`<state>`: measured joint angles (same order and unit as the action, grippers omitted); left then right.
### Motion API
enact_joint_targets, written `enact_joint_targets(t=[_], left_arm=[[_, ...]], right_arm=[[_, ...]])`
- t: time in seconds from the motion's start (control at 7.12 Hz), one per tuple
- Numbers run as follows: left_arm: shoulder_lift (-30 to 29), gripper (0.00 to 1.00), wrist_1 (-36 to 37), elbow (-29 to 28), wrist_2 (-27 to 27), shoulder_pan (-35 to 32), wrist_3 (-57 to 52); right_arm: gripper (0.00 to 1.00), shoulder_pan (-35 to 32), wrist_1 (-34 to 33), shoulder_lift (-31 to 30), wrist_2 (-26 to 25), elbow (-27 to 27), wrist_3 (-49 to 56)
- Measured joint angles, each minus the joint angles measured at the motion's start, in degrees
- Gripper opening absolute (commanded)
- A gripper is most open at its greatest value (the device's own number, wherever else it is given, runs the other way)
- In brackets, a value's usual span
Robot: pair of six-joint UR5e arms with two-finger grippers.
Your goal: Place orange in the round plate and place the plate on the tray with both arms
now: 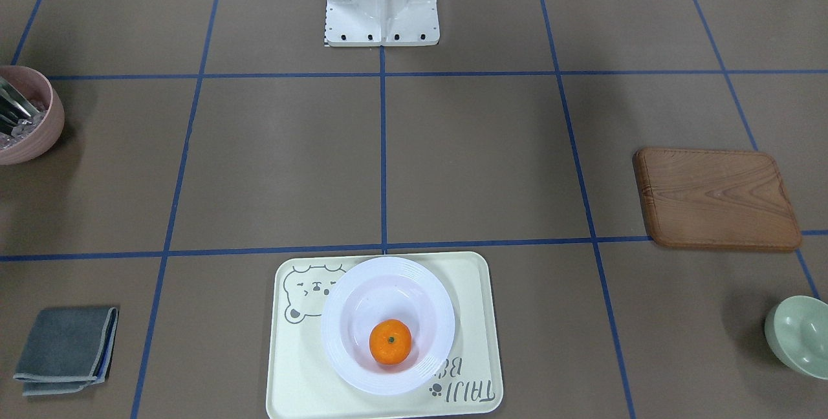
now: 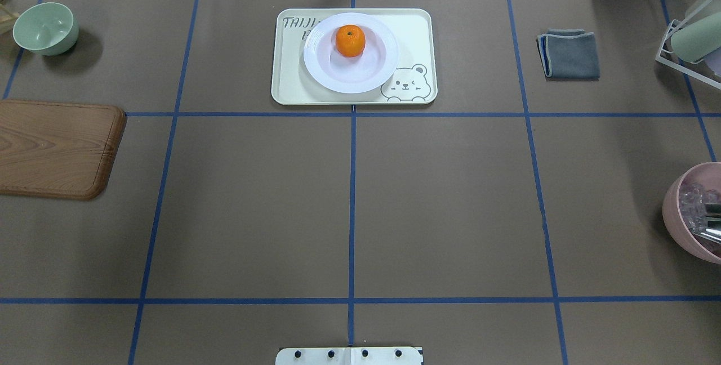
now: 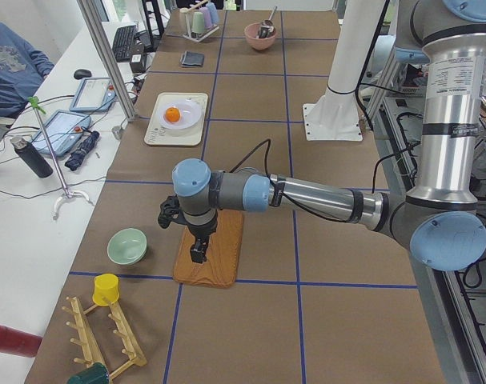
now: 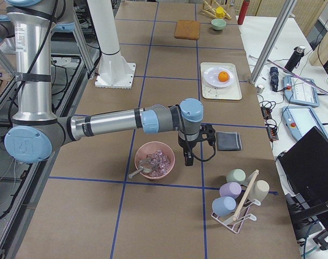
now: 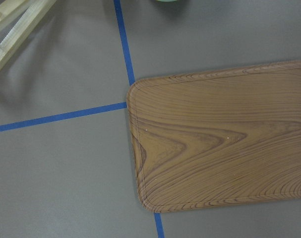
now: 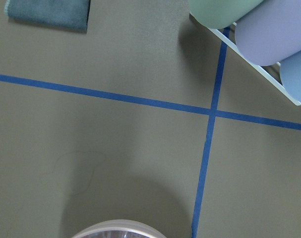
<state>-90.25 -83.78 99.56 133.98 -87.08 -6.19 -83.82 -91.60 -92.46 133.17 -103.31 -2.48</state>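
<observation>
The orange [image 1: 390, 341] [image 2: 350, 40] lies in the sunken centre of the white round plate [image 1: 337, 315] [image 2: 322, 72]. The plate stands on the cream bear tray [image 1: 291, 374] [image 2: 414, 30] at the table's far middle. Neither arm is near it. In the exterior left view my left gripper [image 3: 196, 254] hangs over the wooden board [image 3: 218, 256]. In the exterior right view my right gripper [image 4: 188, 160] hangs between the pink bowl [image 4: 154, 160] and the grey cloth [image 4: 228, 141]. I cannot tell whether either gripper is open or shut. Both wrist views show the table below and things on it.
The wooden board [image 2: 56, 148] and a green bowl [image 2: 45, 27] are on the robot's left side. The pink bowl [image 2: 695, 213], the folded grey cloth [image 2: 569, 52] and a cup rack [image 4: 236, 197] are on its right. The robot's white base [image 1: 381, 2] stands at the near middle.
</observation>
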Motion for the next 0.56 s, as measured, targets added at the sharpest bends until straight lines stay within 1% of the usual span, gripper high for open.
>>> enact_joint_targets(t=[0.56], left_arm=[[-0.22,0.98,-0.29,0.05,-0.2,0.02,-0.01]], right_arm=[[1.0,0.05,0.26,0.02,-0.26,0.0,-0.33]])
